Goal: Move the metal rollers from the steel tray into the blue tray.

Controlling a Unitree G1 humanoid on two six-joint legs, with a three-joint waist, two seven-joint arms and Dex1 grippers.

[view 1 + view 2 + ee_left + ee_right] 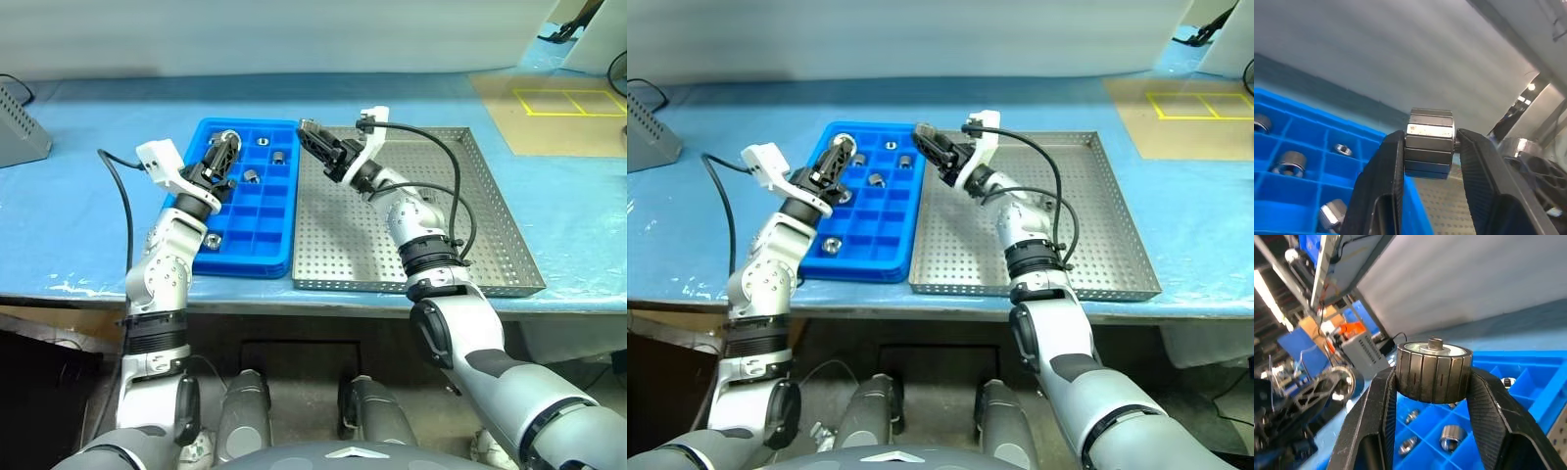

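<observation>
Each gripper carries one of the metal rollers. The roller (1429, 143) in the left gripper (221, 154) sits clamped between its two black fingers (1382, 186), which are pressed against its two flat ends. The right gripper (315, 138) grips a second roller (1433, 372) differently, pinched across its grooved barrel with the capped end and short centre pin facing up, the fingers drawn in tight on it.

Below and just ahead of the left gripper lies the blue tray (277, 257), its square compartments already holding several rollers: a few near its far end around the left fingertips, and one (212, 239) in a near compartment beside the left forearm. The right gripper hangs over the seam where the blue tray meets the steel tray (490, 245), its tip pointing toward the blue side; on the perforated floor a roller still lies, partly showing beside its arm.

The step in hand appears to be the carry-and-place: both rollers are lifted and sit above or at the edge of the destination. The next move probably calls for each gripper to settle over an unoccupied compartment, come down until the roller is inside the cell walls, then part its fingers. The two grippers are near each other, so placing one at a time would avoid a clash.
</observation>
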